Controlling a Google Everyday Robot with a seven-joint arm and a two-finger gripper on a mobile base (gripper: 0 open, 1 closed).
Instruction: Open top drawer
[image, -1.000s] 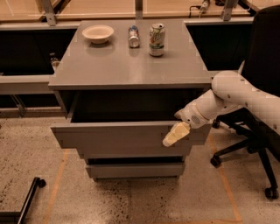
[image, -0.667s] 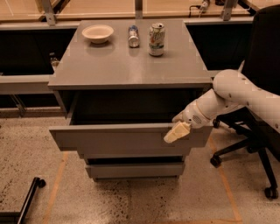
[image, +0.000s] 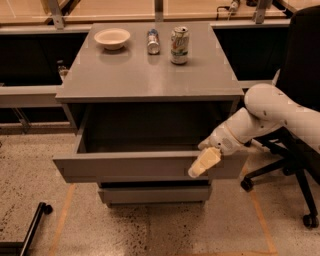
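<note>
Holding the gripper (image: 202, 164) at 4 o'clock against the front edge of the top drawer (image: 135, 167), jaws open. Hooked there for pulling outward.

White arm (image: 280, 112) reaches in from the right, its gripper (image: 205, 162) angled down-left, mid-frame.

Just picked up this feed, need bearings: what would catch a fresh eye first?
The top drawer stands wide open under the grey cabinet top, its dark interior showing. The gripper sits against the right part of the drawer's front, on the white arm reaching in from the right. A bowl and two cans sit along the back of the top.
</note>
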